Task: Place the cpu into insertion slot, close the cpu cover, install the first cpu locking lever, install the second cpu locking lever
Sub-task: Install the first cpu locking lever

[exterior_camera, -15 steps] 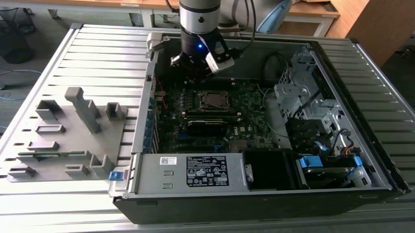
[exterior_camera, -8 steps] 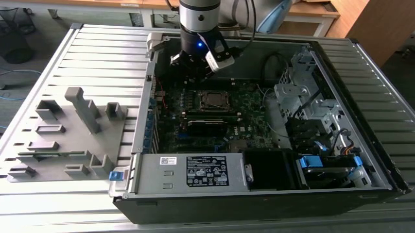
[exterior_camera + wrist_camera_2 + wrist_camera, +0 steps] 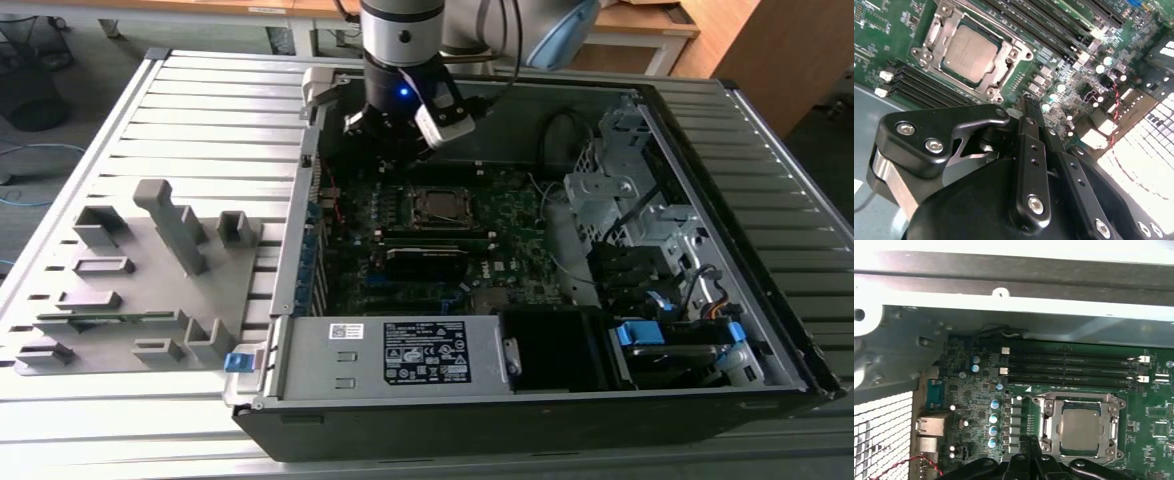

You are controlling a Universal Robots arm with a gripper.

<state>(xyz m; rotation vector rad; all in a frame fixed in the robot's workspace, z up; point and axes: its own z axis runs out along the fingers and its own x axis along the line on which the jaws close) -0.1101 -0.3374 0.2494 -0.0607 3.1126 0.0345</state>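
The cpu (image 3: 970, 54) lies flat in the insertion slot (image 3: 441, 207) on the green motherboard, its dull silver top facing up. The shiny cpu cover (image 3: 1004, 62) is folded down around it, so the chip (image 3: 1080, 429) shows through the cover's (image 3: 1050, 424) square window. My gripper (image 3: 1026, 106) hovers above the board beside the socket, on the side of the case's back wall (image 3: 1004, 315). Its black fingers are pressed together and hold nothing. In the exterior view the gripper (image 3: 390, 142) hangs just beyond the socket.
Black memory slots (image 3: 1069, 367) run along both sides of the socket, and blue capacitors (image 3: 994, 422) stand near my fingers. A power supply (image 3: 387, 352) fills the case's front. A drive cage with cables (image 3: 627, 220) is at the exterior view's right, a grey fixture tray (image 3: 134, 280) at its left.
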